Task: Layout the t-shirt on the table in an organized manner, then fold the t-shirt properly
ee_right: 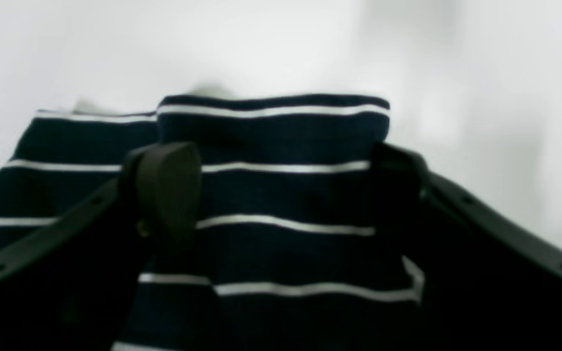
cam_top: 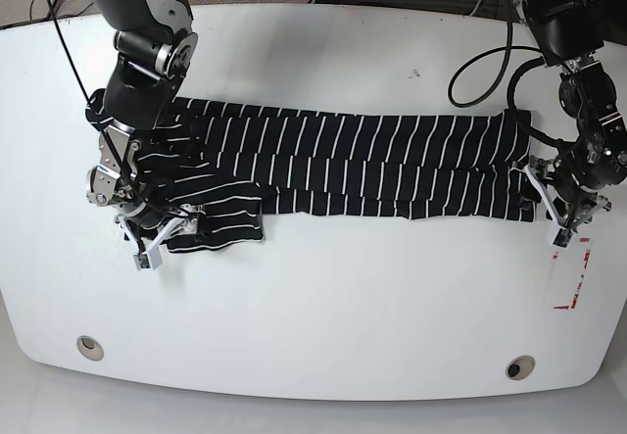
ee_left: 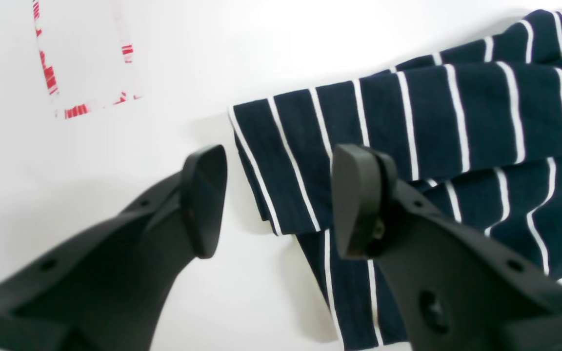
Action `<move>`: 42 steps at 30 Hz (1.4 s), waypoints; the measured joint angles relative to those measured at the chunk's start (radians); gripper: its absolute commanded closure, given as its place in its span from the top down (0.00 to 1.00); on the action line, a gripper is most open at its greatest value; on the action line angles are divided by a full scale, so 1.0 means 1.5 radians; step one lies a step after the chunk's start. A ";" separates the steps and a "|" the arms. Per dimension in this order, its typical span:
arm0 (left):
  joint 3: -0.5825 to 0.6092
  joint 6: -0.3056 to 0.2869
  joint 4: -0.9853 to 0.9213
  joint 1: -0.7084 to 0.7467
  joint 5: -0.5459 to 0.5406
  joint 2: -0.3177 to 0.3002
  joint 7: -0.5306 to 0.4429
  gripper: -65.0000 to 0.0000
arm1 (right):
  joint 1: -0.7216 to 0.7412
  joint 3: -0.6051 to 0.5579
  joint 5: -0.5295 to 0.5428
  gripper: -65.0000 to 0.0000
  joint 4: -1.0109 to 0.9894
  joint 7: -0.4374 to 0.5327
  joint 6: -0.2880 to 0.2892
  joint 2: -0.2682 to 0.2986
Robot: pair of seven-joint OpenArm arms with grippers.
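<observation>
— Nearest us, lower left of the base view: the right gripper (cam_top: 162, 238) has its fingers spread wide over the sleeve end of the t-shirt (cam_top: 353, 165), holding nothing.

— And at the right edge?

— The left gripper (ee_left: 276, 200), fingers parted, hovers well above the hem corner, nothing pinched. The shirt lies as a long band across the middle, red-and-white sticker (cam_top: 573, 277) beside it.
</observation>
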 measured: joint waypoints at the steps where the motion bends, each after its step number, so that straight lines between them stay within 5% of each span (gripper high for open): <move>1: 0.000 0.000 0.000 0.000 0.000 0.000 -0.001 0.48 | -0.001 -0.006 0.000 0.56 0.000 0.001 0.000 0.000; 10: -0.001 0.000 -0.001 0.002 0.000 0.000 -0.001 0.48 | -0.004 -0.081 -0.003 0.00 0.000 0.016 -0.006 -0.007; 19: 0.000 0.000 -0.002 0.002 0.001 0.000 -0.001 0.48 | -0.008 -0.097 0.001 0.00 0.023 -0.010 -0.005 -0.008; 34: 0.001 0.000 -0.003 0.002 0.005 0.000 -0.001 0.48 | -0.096 -0.101 0.074 0.00 0.423 -0.304 0.000 -0.081; 42: 0.002 0.000 -0.003 0.002 0.005 0.000 -0.001 0.48 | -0.179 -0.142 0.143 0.00 0.588 -0.480 -0.005 -0.083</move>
